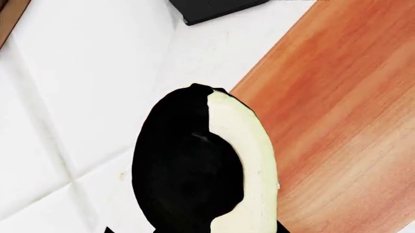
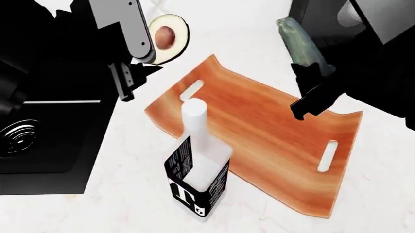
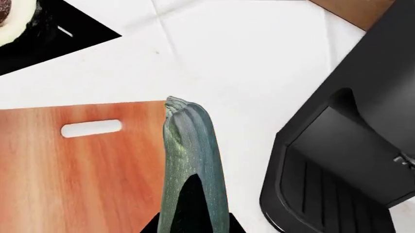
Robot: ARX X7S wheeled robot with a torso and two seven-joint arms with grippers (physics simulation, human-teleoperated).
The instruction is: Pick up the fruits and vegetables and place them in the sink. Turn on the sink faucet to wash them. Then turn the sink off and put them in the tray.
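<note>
Step in hand: both pieces of produce are being carried above the desk [image 2: 129, 194]; judging from this, the placing in the wooden tray [image 2: 259, 121] is being prepared.
Left hand [image 2: 133, 73]: it is closed on the avocado half [image 2: 167, 38], which is being held in the air just beside the far-left corner of the tray, not over it.
Right hand [image 2: 311, 94]: it is closed on the zucchini [image 2: 300, 43], held near the far edge of the tray, in front of the coffee machine [image 3: 350, 145].
Sink [image 2: 39, 141]: it is lying at the left, empty as far as is seen.
Advice: the avocado should be brought fully over the tray before it is being released, and both should be lowered close to the wood.
Risk: the white bottle [image 2: 198, 165] is standing at the near edge of the tray and could be knocked.
</note>
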